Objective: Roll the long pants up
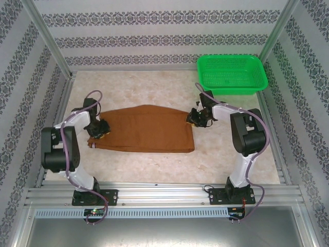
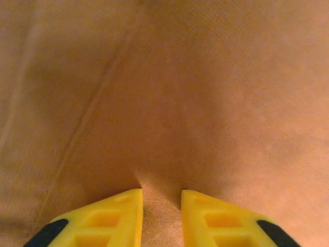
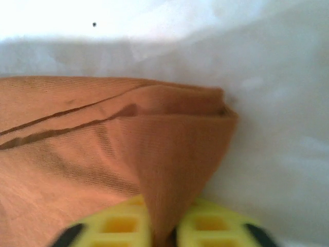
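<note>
**Opening of the roll, seen from above and from both wrists.** The long pants (image 1: 149,131) lay flat and folded on the table (image 1: 154,90), stretched left to right between the two arms. The right gripper (image 3: 162,234) was closing on the far right corner of the cloth, which rose from its jaws as a lifted fold. The left gripper (image 2: 161,198) pressed on the left end, its jaws a little apart and a slight ridge of cloth between them. Whether that ridge was pinched could not be told.

The step in hand was judged to be taking hold of an end, with no turn of the roll yet made. The next move would call for turning the held end over toward the left, square to the long edges, while the other end was kept pinned.

Bare table lay on every side of the pants. A green basket (image 1: 232,74) sat in the far right corner, near the right gripper but apart from the cloth. A metal rail (image 1: 164,193) closed the near edge.
</note>
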Controlling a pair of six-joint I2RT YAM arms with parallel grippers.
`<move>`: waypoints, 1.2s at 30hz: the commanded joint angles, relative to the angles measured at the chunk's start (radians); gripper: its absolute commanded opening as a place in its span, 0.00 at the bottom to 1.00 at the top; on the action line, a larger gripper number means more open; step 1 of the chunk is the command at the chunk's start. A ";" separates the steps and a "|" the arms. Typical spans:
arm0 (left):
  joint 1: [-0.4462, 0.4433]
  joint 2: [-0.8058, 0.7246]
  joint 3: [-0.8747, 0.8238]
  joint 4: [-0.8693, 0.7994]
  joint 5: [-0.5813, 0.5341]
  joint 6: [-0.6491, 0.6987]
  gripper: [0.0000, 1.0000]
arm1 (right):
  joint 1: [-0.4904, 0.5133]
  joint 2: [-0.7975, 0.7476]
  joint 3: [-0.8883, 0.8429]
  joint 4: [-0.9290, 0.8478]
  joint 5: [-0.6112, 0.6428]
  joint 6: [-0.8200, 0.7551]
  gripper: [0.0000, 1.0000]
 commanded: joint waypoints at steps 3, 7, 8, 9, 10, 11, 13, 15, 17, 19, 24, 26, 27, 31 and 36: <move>-0.082 0.205 0.169 0.052 -0.035 0.010 0.20 | -0.005 -0.083 -0.095 -0.047 0.002 -0.071 0.00; -0.129 0.395 0.410 0.006 -0.040 0.026 0.18 | 0.005 -0.260 -0.277 -0.074 0.017 -0.098 0.00; -0.141 0.448 0.492 -0.018 -0.036 0.031 0.18 | 0.011 -0.302 -0.322 -0.079 0.023 -0.095 0.00; -0.155 0.503 0.565 -0.043 -0.032 0.038 0.18 | 0.017 -0.341 -0.362 -0.080 0.027 -0.088 0.00; -0.173 0.562 0.659 -0.072 -0.026 0.045 0.18 | 0.028 -0.376 -0.397 -0.079 0.031 -0.078 0.00; -0.193 0.617 0.750 -0.100 -0.025 0.054 0.18 | 0.041 -0.415 -0.436 -0.078 0.031 -0.065 0.00; -0.235 0.726 0.936 -0.155 -0.027 0.073 0.17 | 0.084 -0.484 -0.496 -0.076 0.042 -0.030 0.00; -0.271 0.838 1.157 -0.225 -0.019 0.087 0.17 | 0.151 -0.550 -0.542 -0.069 0.057 0.006 0.00; -0.301 0.979 1.416 -0.312 -0.004 0.092 0.17 | 0.236 -0.610 -0.567 -0.073 0.093 0.049 0.00; -0.318 1.099 1.651 -0.370 0.021 0.079 0.18 | 0.318 -0.652 -0.571 -0.083 0.129 0.077 0.00; -0.324 1.145 1.699 -0.247 0.109 0.003 0.20 | 0.448 -0.638 -0.523 -0.116 0.180 0.102 0.00; -0.326 1.135 1.674 -0.211 0.124 0.004 0.22 | 0.487 -0.609 -0.499 -0.105 0.181 0.102 0.00; -0.327 1.134 1.676 -0.208 0.123 0.010 0.23 | 0.502 -0.597 -0.484 -0.104 0.182 0.094 0.00; -0.327 1.108 1.681 -0.178 0.137 0.052 0.38 | 0.579 -0.543 -0.396 -0.092 0.161 0.029 0.51; -0.325 1.033 1.704 -0.156 0.113 0.134 0.79 | 0.628 -0.523 -0.271 -0.188 0.227 -0.063 0.98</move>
